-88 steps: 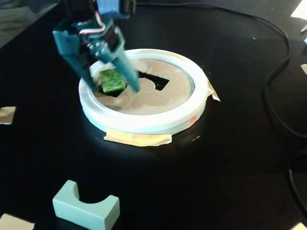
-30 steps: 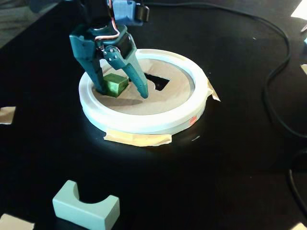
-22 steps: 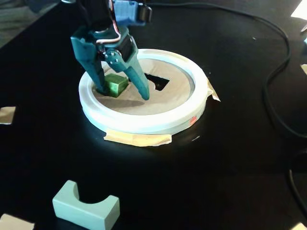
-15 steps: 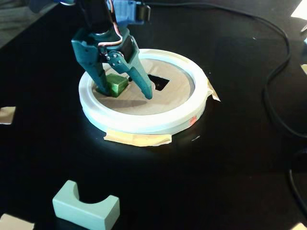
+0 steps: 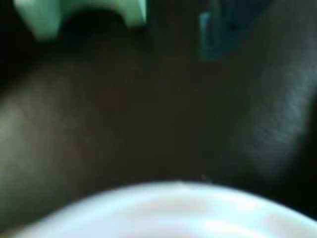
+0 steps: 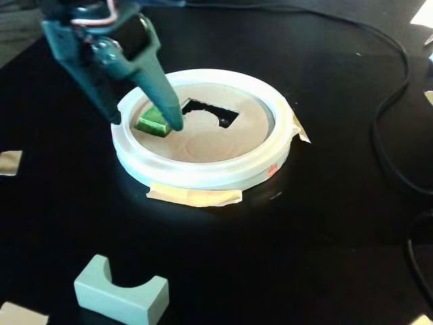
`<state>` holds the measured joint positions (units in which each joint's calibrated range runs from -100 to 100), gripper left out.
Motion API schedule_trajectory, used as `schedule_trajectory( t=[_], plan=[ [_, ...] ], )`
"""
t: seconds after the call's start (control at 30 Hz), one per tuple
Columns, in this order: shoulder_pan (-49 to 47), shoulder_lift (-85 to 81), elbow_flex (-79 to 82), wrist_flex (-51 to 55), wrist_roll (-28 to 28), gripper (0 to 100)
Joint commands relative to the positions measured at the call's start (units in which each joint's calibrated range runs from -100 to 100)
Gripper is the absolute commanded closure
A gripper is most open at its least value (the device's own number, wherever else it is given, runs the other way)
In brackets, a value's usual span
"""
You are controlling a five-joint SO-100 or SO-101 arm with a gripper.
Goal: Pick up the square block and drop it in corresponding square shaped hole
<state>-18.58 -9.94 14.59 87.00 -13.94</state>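
The square block [image 6: 151, 122], a small glossy green cube, lies tilted at the left of the tan round board [image 6: 210, 139], inside its white ring rim [image 6: 203, 172]. It seems partly sunk into the square shaped hole, which it mostly hides. My teal gripper [image 6: 146, 123] hangs over it from the upper left, open, with one fingertip on each side of the cube and apart from it. The blurred wrist view shows one teal finger [image 5: 223, 29] at the top right and the white rim [image 5: 173, 213] along the bottom.
A wider dark cut-out with a curved notch [image 6: 210, 112] lies right of the cube. A pale mint arched block [image 6: 122, 291] [image 5: 84, 15] stands on the black table. Tape scraps [image 6: 193, 196] sit around the ring. Black cables [image 6: 389, 135] run along the right.
My gripper has risen and swung up and to the left, still open. The cube stays on the board and now sits lower and more tilted.
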Motion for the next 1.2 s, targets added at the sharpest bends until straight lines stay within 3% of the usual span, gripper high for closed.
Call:
schedule_trajectory(
  t=[0.0,0.23,0.53,1.17],
  plan=[
    [10.8,-19.1,10.4,1.4,2.1,25],
    [26.7,-48.5,31.5,-1.9,6.5,25],
    [29.7,-80.8,56.6,-15.0,14.0,23],
    [27.7,-83.1,77.9,-16.7,14.3,23]
  ],
)
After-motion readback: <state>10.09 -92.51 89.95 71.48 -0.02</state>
